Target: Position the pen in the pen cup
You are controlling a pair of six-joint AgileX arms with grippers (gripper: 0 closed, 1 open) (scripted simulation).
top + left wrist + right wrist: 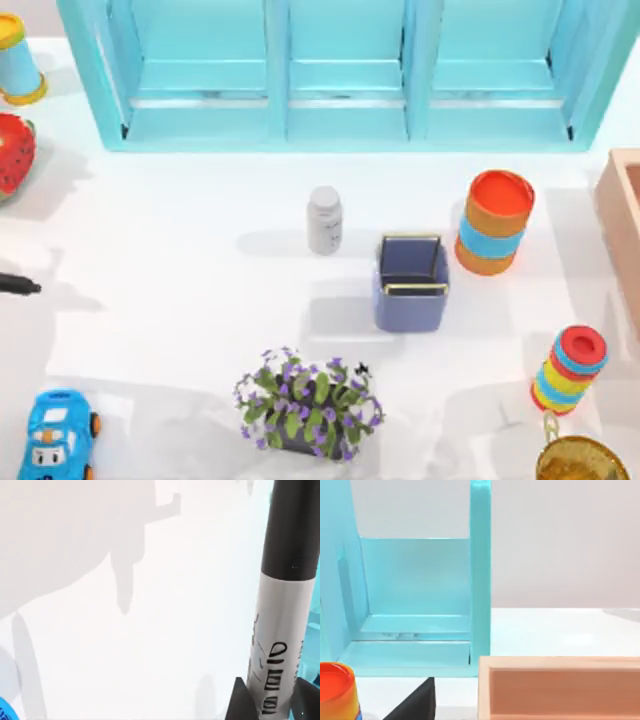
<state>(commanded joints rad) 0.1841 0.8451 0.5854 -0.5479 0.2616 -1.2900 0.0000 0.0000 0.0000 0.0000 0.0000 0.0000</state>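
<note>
The pen [282, 625] has a black cap and a silvery barrel with dark print. It stands clamped between the dark fingers [242, 702] of my left gripper [272, 705], above the white tabletop. Its black end [20, 286] pokes in at the table's left edge in the top view. The pen cup [411, 283], a square periwinkle box with gold rim edges, stands right of the table's centre, far from the pen. A dark finger [415, 702] of my right arm's gripper shows in the right wrist view, near the wooden box.
A white bottle [324, 220] and an orange cylinder [494, 222] flank the cup. A flowering plant [308, 403] sits in front, a toy car [58, 437] front left, a ring stack [570, 370] front right. A turquoise shelf [340, 70] spans the back; the wooden box [622, 220] stands at the right.
</note>
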